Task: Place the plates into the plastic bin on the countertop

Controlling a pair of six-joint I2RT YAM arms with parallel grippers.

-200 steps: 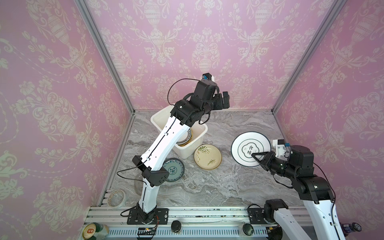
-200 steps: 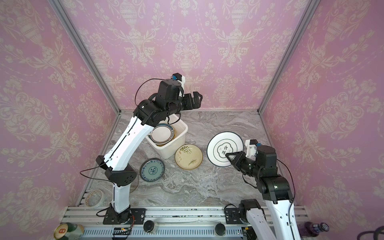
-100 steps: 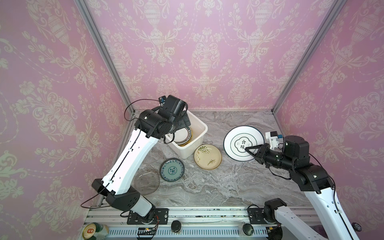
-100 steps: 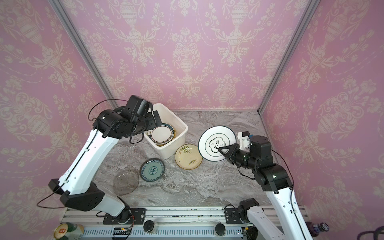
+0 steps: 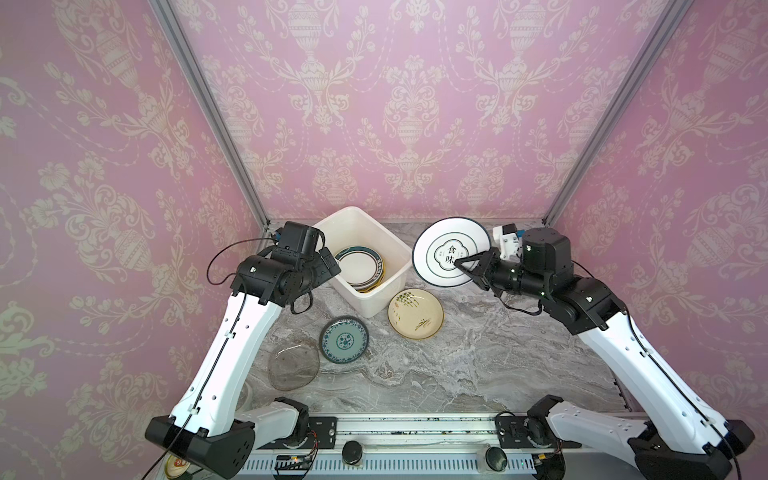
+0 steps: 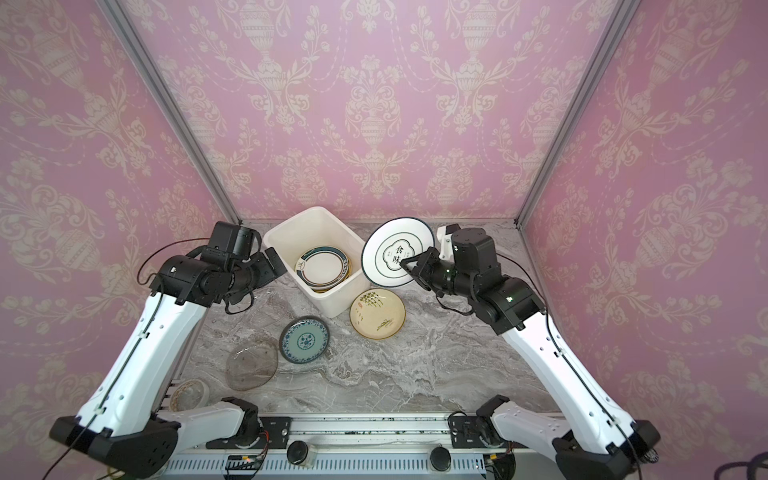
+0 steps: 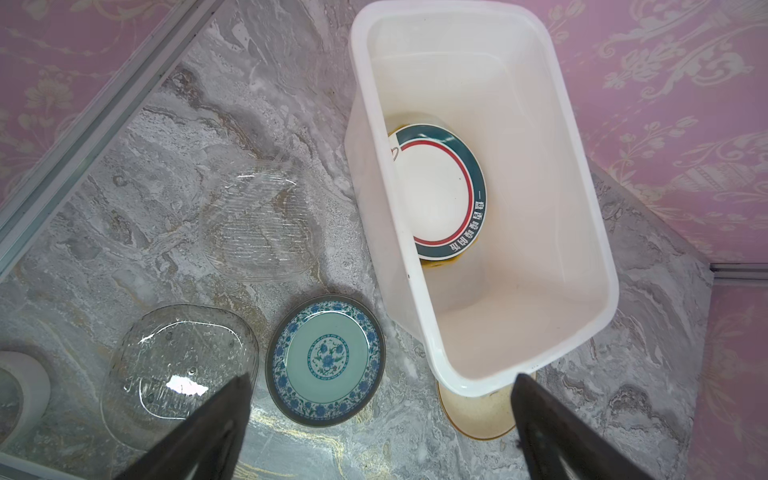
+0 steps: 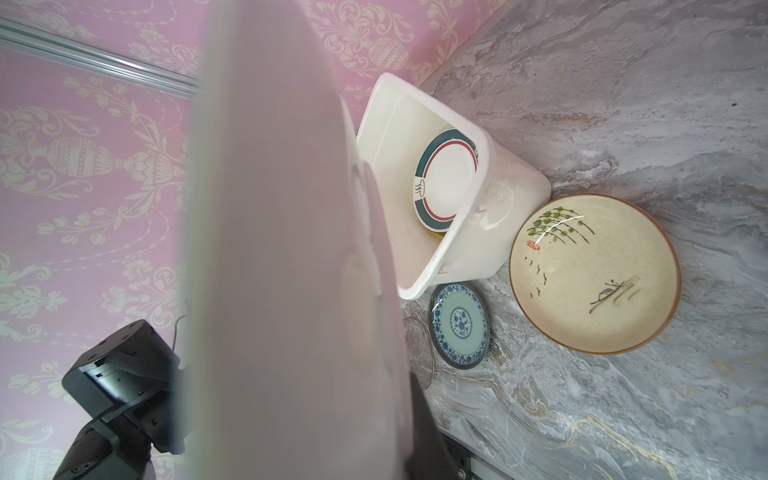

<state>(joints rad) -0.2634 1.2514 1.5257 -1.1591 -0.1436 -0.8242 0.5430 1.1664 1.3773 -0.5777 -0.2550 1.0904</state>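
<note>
Currently your right jaws are clenched on the rim of the white dark-rimmed plate, holding it tilted, face toward the overhead camera, off the worktop. In both top views its edge sits just beside the right corner of the plastic bin; whether they touch cannot be told. In the right wrist view that plate is only a pale blur across the near field.

Your left jaws are released, spread wide with nothing between them. The two dark fingers stand well apart in the left wrist view. In the top views they hover at the bin's left wall.

Inside the bin: a stack, topped by a white plate with a teal-and-red rim; yellow edges show beneath it.

On the worktop:
- cream plate with green sprigs, just beside the bin's front corner;
- teal patterned plate, near the bin's front wall;
- clear glass plate, touching or just beside the teal one;
- second clear glass plate, seen plainly only from the left wrist, beside the bin's long wall;
- tape roll at the front left edge.
</note>
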